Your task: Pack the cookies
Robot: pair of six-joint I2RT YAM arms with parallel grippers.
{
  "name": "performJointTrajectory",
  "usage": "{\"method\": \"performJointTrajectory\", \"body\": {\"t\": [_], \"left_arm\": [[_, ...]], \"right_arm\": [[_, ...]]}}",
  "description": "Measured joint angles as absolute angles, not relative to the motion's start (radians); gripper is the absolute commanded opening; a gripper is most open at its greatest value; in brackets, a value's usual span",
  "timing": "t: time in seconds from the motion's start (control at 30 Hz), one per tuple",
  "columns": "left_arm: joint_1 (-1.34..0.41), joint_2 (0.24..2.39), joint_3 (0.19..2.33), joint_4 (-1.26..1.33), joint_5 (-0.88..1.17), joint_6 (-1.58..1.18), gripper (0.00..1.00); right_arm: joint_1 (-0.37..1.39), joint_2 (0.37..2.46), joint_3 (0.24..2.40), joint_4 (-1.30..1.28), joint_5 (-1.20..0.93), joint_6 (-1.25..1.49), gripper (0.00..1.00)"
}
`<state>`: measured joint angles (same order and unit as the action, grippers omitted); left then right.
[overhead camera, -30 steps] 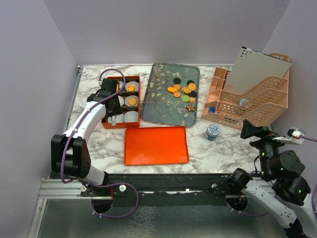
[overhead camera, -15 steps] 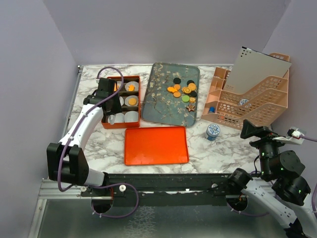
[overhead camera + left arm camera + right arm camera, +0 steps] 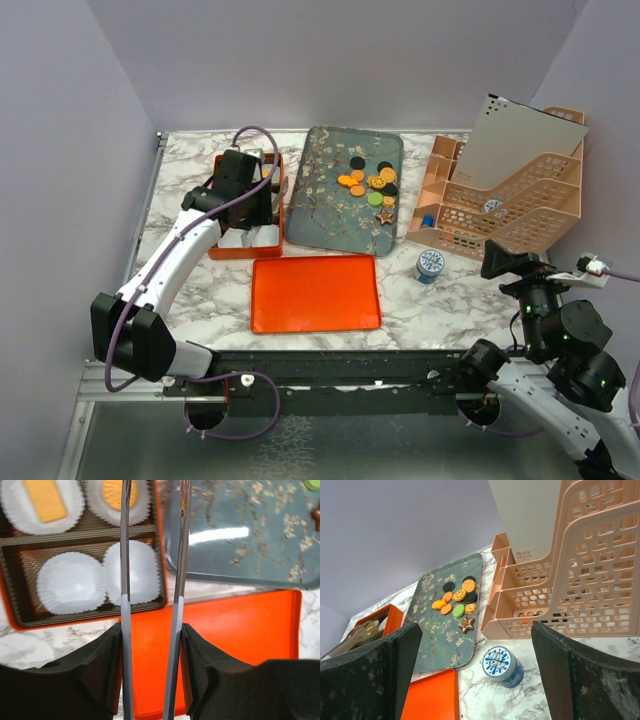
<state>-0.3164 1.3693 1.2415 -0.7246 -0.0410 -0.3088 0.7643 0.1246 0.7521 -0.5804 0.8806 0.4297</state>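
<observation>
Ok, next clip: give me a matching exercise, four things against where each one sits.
Things:
1 green cookie
2 blue-and-white tin
3 flat orange tray
4 white paper liners

Places:
A in the orange box
B on the floral tray
C flat on the marble table, towards its near side
D standing on the marble beside the peach rack

Pairs: 1-B, 2-D, 3-C, 4-A
</observation>
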Motion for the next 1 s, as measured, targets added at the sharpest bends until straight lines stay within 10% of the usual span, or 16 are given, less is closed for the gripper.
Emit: {"method": "performJointTrajectory", "body": {"t": [1.0], "left_arm": [[-0.448,1.871,1.651,-0.686,0.233,0.113,0.54]], "right_arm": [[0.764,0.347,0.667,-0.395,0.629,0.449,1.0]]}}
